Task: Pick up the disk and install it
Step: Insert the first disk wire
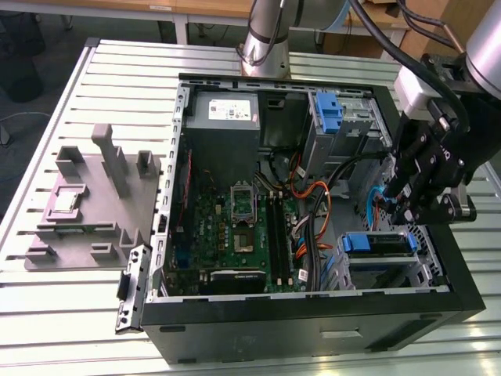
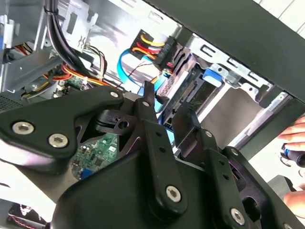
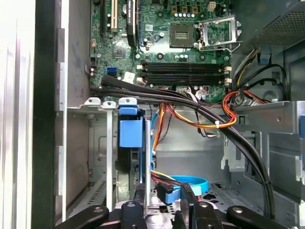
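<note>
The disk point(image 1: 378, 243) sat inside the computer box point(image 1: 313, 329). It was in a metal cage point(image 1: 391, 270) at about 4 o'clock in the box, as the exterior view showed it. Its blue plastic end faced up and out of the cage. In the first wrist view the disk point(image 3: 130, 133) stood on its edge between thin metal walls.

The hand point(image 1: 407, 207) hung just above the cage, at about 3 o'clock in the box. In both wrist views its two black fingers point(image 3: 188, 198) were spread apart. The hand point(image 2: 167, 112) pinched nothing that could be seen. One finger was very near the disk's edge, but touching could not be told. A blue cable point(image 3: 193, 181) curled in the gap by the fingers.

Orange wires point(image 1: 317, 204) ran through the middle of the box. A green board point(image 1: 235, 227) lay flat at about 8 o'clock. A grey power box point(image 1: 223, 125) sat at about 11 o'clock. A bare blue bracket point(image 1: 329, 110) stood at about 1 o'clock.

The computer box lay on its side on the counter point(image 1: 63, 313). A grey plastic tray point(image 1: 86, 196) rested on the counter, right beside the box, at 9 o'clock.
</note>
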### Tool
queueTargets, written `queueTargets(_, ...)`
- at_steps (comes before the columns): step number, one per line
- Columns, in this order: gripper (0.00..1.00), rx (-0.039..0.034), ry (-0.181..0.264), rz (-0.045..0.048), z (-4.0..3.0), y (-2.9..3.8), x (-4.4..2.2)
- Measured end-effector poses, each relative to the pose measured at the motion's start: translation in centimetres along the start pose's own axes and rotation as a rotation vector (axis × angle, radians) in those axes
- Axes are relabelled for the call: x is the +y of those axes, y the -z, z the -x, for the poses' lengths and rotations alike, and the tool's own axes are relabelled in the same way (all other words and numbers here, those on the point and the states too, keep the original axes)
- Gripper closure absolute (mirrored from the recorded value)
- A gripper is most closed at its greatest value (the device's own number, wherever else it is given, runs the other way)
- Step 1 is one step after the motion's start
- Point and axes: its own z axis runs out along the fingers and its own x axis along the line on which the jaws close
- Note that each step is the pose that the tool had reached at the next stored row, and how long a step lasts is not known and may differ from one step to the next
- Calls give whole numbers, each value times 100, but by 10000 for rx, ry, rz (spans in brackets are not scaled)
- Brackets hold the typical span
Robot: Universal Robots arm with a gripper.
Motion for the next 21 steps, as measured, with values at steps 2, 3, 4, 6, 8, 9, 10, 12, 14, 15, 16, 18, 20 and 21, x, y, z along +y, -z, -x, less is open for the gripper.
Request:
queueTargets(2, 58, 0, -8, 18, -33, 0, -2)
queueTargets(3, 58, 0, -12, 25, -42, -1, -2)
queueTargets(4, 58, 0, -12, 25, -42, -1, -2)
queueTargets(6, 58, 0, -13, 28, -42, -1, -2)
queueTargets(8, 58, 0, -13, 29, -42, -1, -2)
queueTargets(9, 58, 2, -13, 30, -42, 0, -2)
queueTargets(10, 58, 1, -13, 30, -42, 0, -2)
queueTargets(12, 58, 1, -13, 32, -42, 0, -2)
queueTargets(14, 65, 1, -14, 33, -43, 0, -2)
queueTargets(15, 65, 1, -14, 34, -43, 0, -2)
queueTargets(16, 71, 1, -13, 34, -43, 0, -2)
queueTargets(18, 77, 1, -13, 36, -43, 0, -2)
queueTargets(20, 84, 1, -14, 37, -43, 0, -2)
queueTargets(21, 84, 1, -14, 38, -43, 0, -2)
